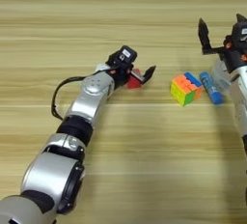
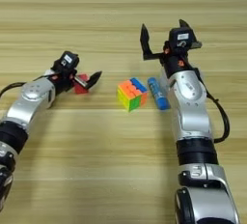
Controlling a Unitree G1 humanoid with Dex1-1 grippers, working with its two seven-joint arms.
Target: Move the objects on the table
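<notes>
Right hand spread above marker tube, lengthwise near-to-far.

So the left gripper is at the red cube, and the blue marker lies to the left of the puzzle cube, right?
Not quite. In the right eye view the blue marker lies to the right of the puzzle cube, not its left. The left gripper is indeed at the red cube.
</notes>
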